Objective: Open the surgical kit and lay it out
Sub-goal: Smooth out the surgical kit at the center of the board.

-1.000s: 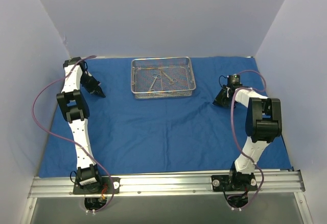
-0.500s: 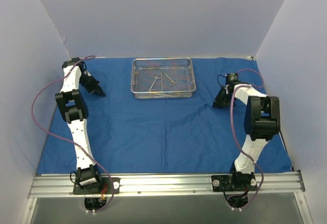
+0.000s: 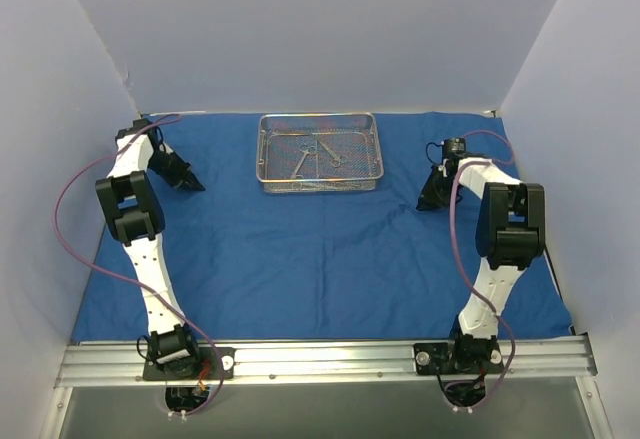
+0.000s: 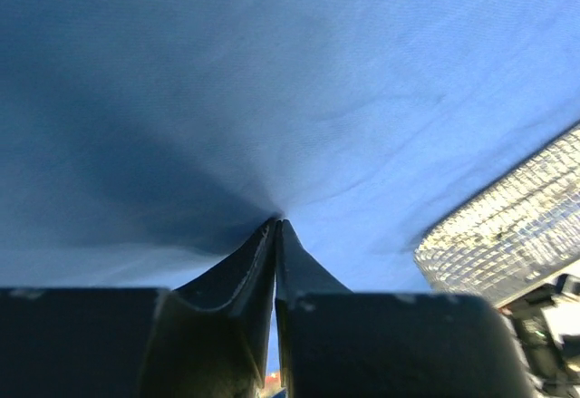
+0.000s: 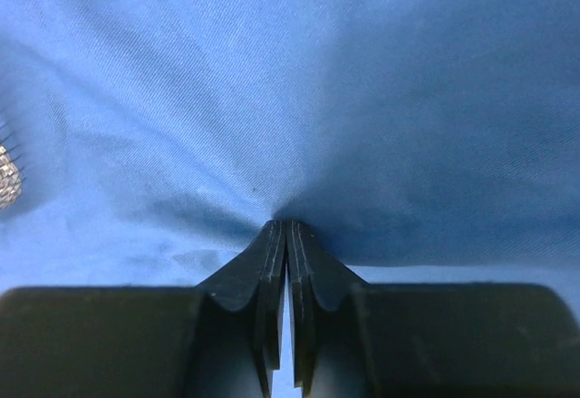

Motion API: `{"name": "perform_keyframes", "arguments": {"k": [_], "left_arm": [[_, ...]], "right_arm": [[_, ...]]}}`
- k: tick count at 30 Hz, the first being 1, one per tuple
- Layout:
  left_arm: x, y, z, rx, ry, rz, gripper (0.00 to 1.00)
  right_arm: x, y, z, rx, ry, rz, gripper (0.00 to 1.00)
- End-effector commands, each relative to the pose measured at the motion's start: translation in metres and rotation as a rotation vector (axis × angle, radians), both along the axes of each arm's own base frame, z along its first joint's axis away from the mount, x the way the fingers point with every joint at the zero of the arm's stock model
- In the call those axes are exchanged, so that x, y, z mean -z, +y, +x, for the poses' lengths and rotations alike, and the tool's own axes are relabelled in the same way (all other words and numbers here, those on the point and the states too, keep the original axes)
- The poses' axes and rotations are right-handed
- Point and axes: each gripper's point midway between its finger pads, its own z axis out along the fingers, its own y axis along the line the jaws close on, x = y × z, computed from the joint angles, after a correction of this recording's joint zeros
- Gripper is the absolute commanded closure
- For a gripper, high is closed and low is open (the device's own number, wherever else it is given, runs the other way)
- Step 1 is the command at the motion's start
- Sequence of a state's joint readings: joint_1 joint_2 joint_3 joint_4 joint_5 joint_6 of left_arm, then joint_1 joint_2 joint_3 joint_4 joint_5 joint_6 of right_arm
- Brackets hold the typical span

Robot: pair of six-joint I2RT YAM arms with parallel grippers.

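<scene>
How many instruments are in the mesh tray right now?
2 visible in the mesh tray: the left instrument lies left of centre, the right instrument just beside it. Thinner ones may go unseen from above.

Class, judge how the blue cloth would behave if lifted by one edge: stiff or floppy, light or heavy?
Probably floppy: the blue cloth puckers into creases where the left gripper pinches it. Likely light, since it lies thin and flat. Pulling may drag the wire tray resting on it.
</scene>
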State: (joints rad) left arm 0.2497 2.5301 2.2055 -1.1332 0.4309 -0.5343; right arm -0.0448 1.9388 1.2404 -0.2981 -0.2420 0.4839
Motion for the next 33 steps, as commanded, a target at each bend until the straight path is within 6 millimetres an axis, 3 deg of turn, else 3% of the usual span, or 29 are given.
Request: {"name": "perform_keyframes", "arguments": {"k": [1,2,3,4,6,7,9,11,12,13,16,17,18,19,20,21,23,25,28,33], "left_arm": [[0.002,0.042,-0.003,-0.01,-0.04,0.204,0.86],[-0.004,0.042,-0.002,-0.012,-0.057,0.211,0.82],[-0.009,0.04,-0.002,-0.017,-0.071,0.209,0.81],[-0.026,0.039,0.001,-0.019,-0.113,0.211,0.79],[-0.037,0.036,0.001,-0.019,-0.145,0.22,0.75],[-0.055,0.036,0.003,-0.02,-0.185,0.23,0.73],[-0.07,0.033,0.002,-0.007,-0.219,0.242,0.7],[-0.09,0.026,-0.003,0.014,-0.249,0.25,0.68],[-0.093,0.022,-0.011,0.026,-0.233,0.248,0.67],[-0.098,0.017,-0.02,0.035,-0.227,0.24,0.67],[-0.111,-0.003,-0.034,0.059,-0.271,0.186,0.72],[-0.1,-0.025,-0.047,0.095,-0.256,0.107,0.75],[-0.108,-0.037,-0.05,0.115,-0.292,0.084,0.81],[-0.107,-0.048,-0.056,0.13,-0.284,0.06,0.92],[-0.095,-0.068,-0.07,0.167,-0.246,0.023,0.94],[-0.095,-0.082,-0.078,0.183,-0.234,-0.024,0.97],[-0.077,-0.097,-0.098,0.206,-0.155,-0.04,0.98],[-0.065,-0.107,-0.11,0.223,-0.114,-0.037,0.98],[-0.039,-0.093,-0.129,0.207,0.0,0.038,0.98],[-0.012,-0.068,-0.154,0.187,0.152,0.099,0.98]], "right_arm": [[0.043,-0.044,-0.059,-0.044,0.308,-0.193,0.92],[0.03,-0.044,-0.053,-0.056,0.291,-0.202,0.9],[0.012,-0.047,-0.032,-0.055,0.232,-0.216,0.86],[0.0,-0.05,-0.031,-0.06,0.23,-0.23,0.82],[-0.031,-0.054,-0.017,-0.074,0.165,-0.264,0.73],[-0.047,-0.05,-0.007,-0.089,0.122,-0.271,0.7],[-0.071,-0.039,-0.009,-0.109,0.086,-0.267,0.64],[-0.082,-0.007,-0.015,-0.178,0.061,-0.245,0.61],[-0.082,0.007,-0.02,-0.209,0.058,-0.223,0.62],[-0.077,0.042,-0.032,-0.287,0.068,-0.154,0.65],[-0.081,0.105,-0.045,-0.417,0.013,0.013,0.88],[-0.077,0.13,-0.058,-0.48,0.015,0.055,0.93],[-0.079,0.145,-0.063,-0.512,0.002,0.104,1.0],[-0.084,0.163,-0.06,-0.538,-0.049,0.165,1.0],[-0.083,0.182,-0.075,-0.585,-0.034,0.27,1.0],[-0.081,0.195,-0.082,-0.615,-0.034,0.31,1.0],[-0.074,0.216,-0.086,-0.652,-0.035,0.426,1.0],[-0.058,0.226,-0.089,-0.667,-0.002,0.498,1.0],[-0.037,0.223,-0.096,-0.644,0.077,0.504,1.0],[-0.004,0.179,-0.122,-0.582,0.199,0.331,1.0]]}}
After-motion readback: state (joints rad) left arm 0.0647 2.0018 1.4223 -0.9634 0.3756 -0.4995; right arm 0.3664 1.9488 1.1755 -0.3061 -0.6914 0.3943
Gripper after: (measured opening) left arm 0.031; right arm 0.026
